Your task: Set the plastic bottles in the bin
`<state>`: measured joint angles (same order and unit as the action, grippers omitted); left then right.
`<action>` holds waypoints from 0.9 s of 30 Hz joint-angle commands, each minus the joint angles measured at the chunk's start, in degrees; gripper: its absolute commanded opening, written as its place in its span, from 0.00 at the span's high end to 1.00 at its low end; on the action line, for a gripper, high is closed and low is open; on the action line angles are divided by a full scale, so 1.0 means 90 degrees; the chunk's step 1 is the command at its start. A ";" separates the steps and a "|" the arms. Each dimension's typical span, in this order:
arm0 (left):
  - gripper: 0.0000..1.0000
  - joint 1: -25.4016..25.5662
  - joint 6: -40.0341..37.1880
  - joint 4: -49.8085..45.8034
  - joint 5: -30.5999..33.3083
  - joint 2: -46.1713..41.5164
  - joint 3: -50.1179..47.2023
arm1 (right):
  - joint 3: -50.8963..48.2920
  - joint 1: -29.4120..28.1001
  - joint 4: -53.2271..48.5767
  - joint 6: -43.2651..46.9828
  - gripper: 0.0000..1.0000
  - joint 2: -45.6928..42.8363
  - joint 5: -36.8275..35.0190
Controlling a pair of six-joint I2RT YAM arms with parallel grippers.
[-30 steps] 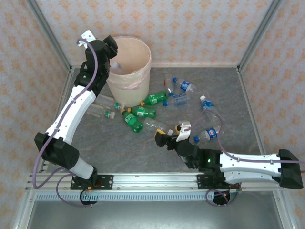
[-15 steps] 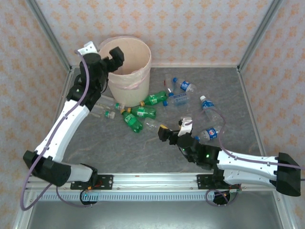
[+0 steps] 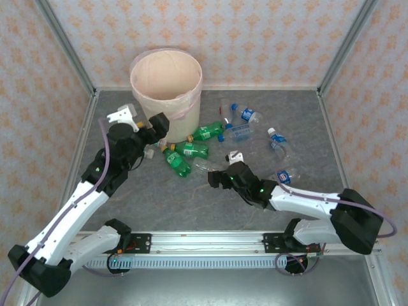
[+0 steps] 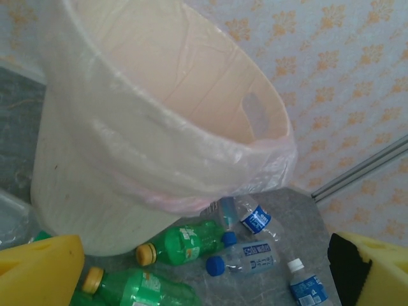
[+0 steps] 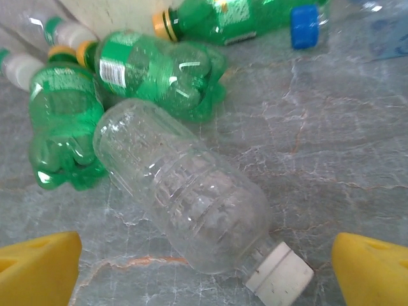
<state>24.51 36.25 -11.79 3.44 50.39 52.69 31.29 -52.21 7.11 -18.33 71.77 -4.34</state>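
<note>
- The tabletop point(image 3: 191, 204) is grey stone-look sheet, spreading across the middle of the overhead view; close up in the right wrist view it shows pale cracks and a rust-coloured vein at lower left.
- Cream wallpaper point(image 3: 268, 38) with small orange floral motifs covers the back wall along the top, and both side walls at left and right.
- Two slim metal posts slant in from the corners, one at upper left point(image 3: 67, 48), one at upper right point(image 3: 344, 44).
- A silver rail point(image 3: 204, 239) runs along the lower edge, with a toothed strip point(image 3: 204, 261) just below it.
- A plain dull metal panel point(image 3: 204, 287) fills the bottom.
</note>
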 commanded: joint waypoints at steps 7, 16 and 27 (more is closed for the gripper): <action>0.01 0.0030 0.0240 -0.0602 0.0330 -0.0896 -0.0544 | 0.0837 0.0205 -0.0293 0.0851 0.00 0.1248 0.0375; 0.01 0.0026 0.0259 -0.0653 0.0300 -0.1009 -0.0600 | 0.1004 0.0242 -0.0676 0.1130 0.06 0.1792 0.0856; 0.01 0.0028 0.0180 -0.0602 0.0345 -0.0989 -0.0592 | 0.0742 0.0234 -0.0683 0.1119 0.30 0.1722 0.1068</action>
<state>24.51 37.93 -16.99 5.41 42.22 47.72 38.59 -50.30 2.11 -8.82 87.59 4.99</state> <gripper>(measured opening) 0.991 0.724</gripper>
